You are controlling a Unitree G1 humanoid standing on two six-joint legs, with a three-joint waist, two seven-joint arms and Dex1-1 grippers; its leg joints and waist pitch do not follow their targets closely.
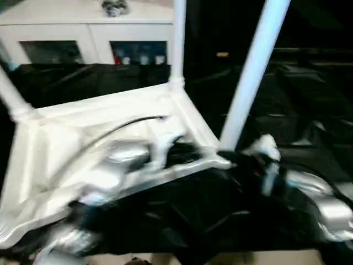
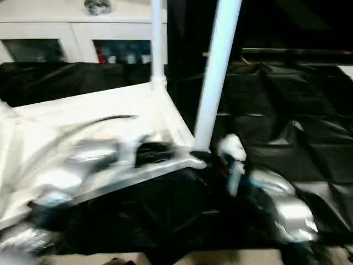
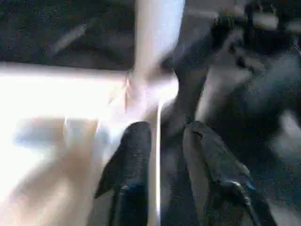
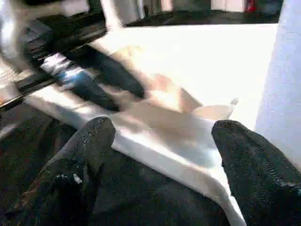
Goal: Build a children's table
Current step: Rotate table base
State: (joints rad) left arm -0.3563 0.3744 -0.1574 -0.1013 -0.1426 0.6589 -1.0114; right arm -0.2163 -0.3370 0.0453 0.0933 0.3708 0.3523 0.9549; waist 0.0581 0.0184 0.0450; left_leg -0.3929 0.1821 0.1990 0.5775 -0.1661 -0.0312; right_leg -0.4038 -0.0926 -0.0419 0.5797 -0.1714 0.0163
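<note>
The children's table lies upside down on black cloth, its white ribbed tabletop facing up. Three white legs stand in its corner sockets: a far left one, a back one and a near right one. My left gripper reaches over the tabletop to its near rim. Its fingers stand apart, open, straddling the thin rim. My right gripper is at the base of the near right leg, wide open, with the tabletop corner ahead of its fingers.
A white cabinet with glass doors stands behind the work. Crumpled black cloth covers the surface to the right. A thin black cable arcs over the tabletop above my left forearm.
</note>
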